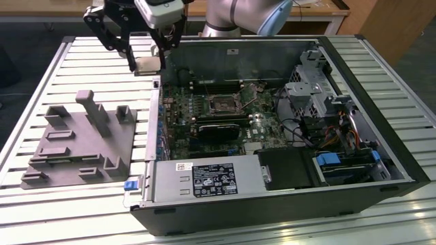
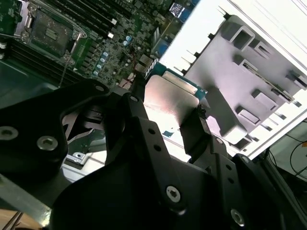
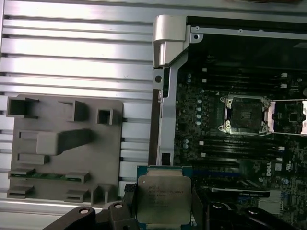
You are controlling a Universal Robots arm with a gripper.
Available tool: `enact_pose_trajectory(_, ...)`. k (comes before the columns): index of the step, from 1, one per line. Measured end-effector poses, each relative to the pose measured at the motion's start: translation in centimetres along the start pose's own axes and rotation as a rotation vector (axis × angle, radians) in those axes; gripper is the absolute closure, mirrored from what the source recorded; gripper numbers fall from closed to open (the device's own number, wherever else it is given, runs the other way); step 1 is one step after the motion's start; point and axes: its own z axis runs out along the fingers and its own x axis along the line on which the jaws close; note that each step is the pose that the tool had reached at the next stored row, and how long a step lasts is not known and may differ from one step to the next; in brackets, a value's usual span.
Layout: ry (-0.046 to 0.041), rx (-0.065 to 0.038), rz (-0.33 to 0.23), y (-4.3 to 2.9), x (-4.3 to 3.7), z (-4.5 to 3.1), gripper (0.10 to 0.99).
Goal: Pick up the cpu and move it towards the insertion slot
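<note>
The claw (image 3: 165,203) is clamped on the chip (image 3: 164,199), one dark finger (image 2: 139,129) against each of two opposite edges, so the silvery metal face sits bare between them in both wrist views. In the exterior view the claw (image 1: 146,65) hangs in the air with the chip (image 1: 146,65) between its tips, at the far end of the left wall of the open computer case (image 1: 381,122). The chip looks light, thin and stiff; its metal face is probably smooth and slippery, and its underside likely delicate, so the edges are the sensible place to hold it, as it is held now. Beyond the claw, well apart from it, the socket (image 3: 243,114) lies on the green board (image 3: 211,143) with its shiny frame and dark centre. On the other side, outside the case, the grey fixture plate (image 3: 62,143) rests on the ribbed table (image 3: 72,48).
</note>
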Motion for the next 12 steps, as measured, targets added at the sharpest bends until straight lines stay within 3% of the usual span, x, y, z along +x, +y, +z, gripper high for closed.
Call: enact_pose_trajectory(12,-0.0001,0.000,0.000,0.28,-2.20,0.22,0.545)
